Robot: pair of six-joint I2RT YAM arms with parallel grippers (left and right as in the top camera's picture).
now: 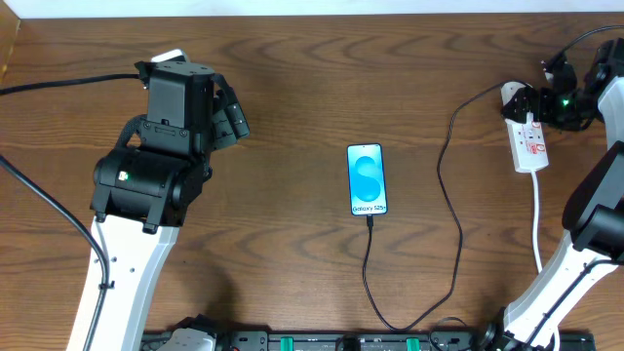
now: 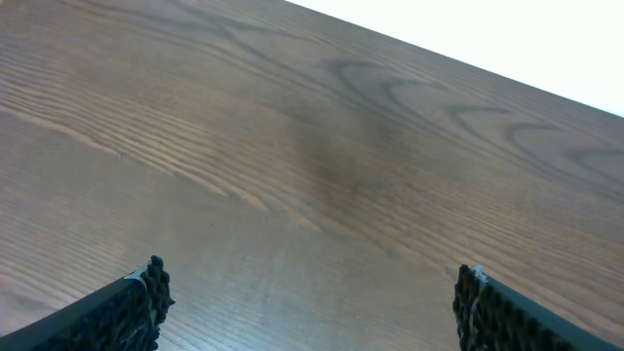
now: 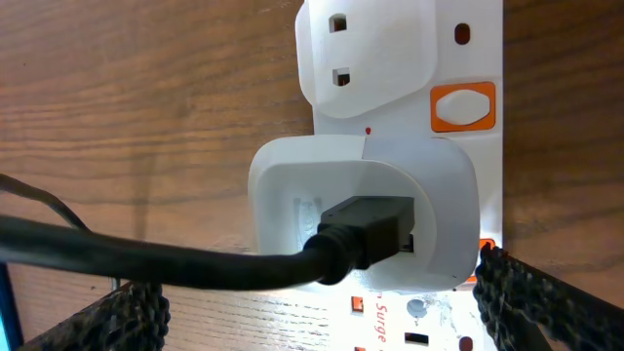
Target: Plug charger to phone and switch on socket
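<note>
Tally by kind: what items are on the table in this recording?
Phone: 1
Charger: 1
Power strip: 1
Total: 3

Bare wood (image 1: pixel 292 185) open between left gripper (image 1: pixel 232 117) and phone (image 1: pixel 367 179), charger (image 1: pixel 454 210) cable looping across the lane from phone to socket (image 1: pixel 529 138), its white plug head (image 3: pixel 363 219) seated between spread fingers of right gripper (image 3: pixel 322 297), thick white cord (image 1: pixel 538 224) trailing beside right arm (image 1: pixel 595 210)

A dark brown wood-grain table (image 1: pixel 292 58) fills the view, with a pale white strip (image 1: pixel 292 6) beyond its far edge.
</note>
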